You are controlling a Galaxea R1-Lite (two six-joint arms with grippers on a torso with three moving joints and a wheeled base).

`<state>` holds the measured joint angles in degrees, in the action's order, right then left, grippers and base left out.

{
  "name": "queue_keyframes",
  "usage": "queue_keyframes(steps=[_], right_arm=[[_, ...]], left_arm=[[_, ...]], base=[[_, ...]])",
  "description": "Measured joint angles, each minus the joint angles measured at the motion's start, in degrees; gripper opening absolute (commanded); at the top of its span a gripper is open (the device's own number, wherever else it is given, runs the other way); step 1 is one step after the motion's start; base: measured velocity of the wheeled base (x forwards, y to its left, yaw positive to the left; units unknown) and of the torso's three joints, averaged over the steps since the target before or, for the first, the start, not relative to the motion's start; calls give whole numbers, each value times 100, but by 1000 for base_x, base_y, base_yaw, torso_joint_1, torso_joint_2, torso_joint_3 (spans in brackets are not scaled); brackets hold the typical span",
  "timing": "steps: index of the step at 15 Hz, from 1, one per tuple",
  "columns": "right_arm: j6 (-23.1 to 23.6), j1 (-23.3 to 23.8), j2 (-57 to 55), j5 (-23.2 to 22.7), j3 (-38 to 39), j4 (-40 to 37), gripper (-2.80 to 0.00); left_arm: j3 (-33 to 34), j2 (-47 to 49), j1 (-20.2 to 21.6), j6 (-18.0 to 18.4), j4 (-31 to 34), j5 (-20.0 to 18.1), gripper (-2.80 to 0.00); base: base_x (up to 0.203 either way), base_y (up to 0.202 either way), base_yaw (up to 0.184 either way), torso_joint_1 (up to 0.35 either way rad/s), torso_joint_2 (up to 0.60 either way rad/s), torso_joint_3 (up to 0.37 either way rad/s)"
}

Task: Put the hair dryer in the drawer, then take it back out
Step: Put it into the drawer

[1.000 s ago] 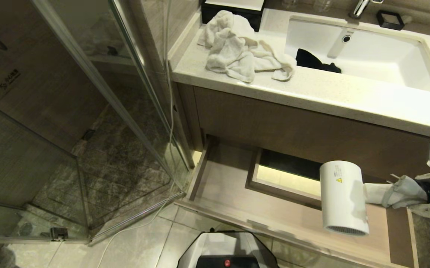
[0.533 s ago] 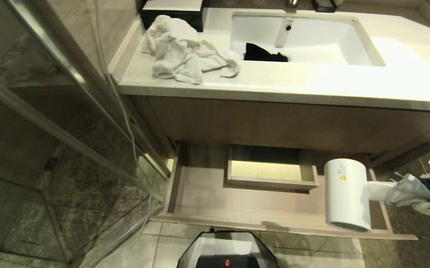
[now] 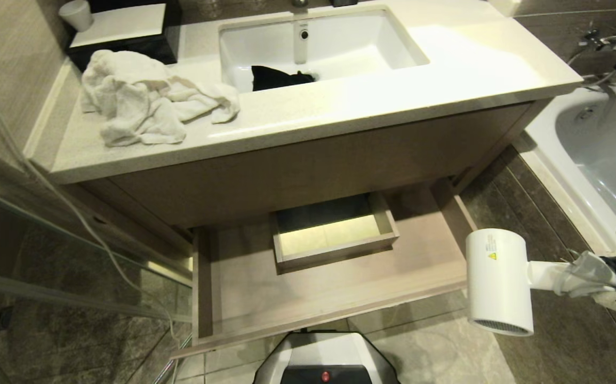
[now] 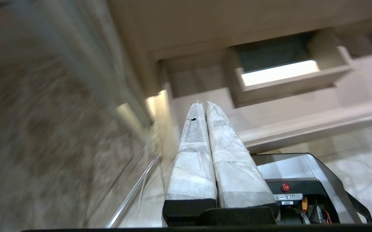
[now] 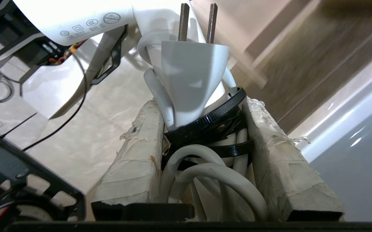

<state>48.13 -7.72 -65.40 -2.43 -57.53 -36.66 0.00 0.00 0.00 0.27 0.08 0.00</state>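
Hair dryer [image 3: 500,280]: held in the air off the right front corner of the drawer [image 3: 334,290], over the floor, not inside it; barrel hangs mouth-down, handle runs level toward the right gripper [image 5: 202,129]
Right gripper: clenched on the bundled cord and plug at the handle's end, padded fingers [image 5: 134,154] on either side of the bundle
Left gripper [image 4: 205,106]: pressed closed, empty, parked in front of the drawer's left part
Drawer: pulled out, nothing visible on its floor around the boxed cut-out
Weight: probably light, but the fat barrel sits far from the grip, so it likely wants to swing or droop
Surface: smooth hard plastic, likely slippery; cord is springy and could shift within the grip
Best hold: the short handle, close to the barrel, judged steadier than the cord bundle
Fragility: the plug prongs stick out bare
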Motion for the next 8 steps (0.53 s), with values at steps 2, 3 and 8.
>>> queue_keyframes(steps=[2,3,8], right_arm=[[-5,0,16,1,23,-12,-280],[-6,0,24,4,28,-9,-280],[-4,0,39,9,48,-27,-280]], left_arm=[[0,0,0,0,0,0,-280],[0,0,0,-3,2,-2,-280],[0,0,0,-1,2,0,-280]], base=[[-3,11,-110,1,3,1],[0,0,0,0,0,0],[0,0,0,0,0,0]])
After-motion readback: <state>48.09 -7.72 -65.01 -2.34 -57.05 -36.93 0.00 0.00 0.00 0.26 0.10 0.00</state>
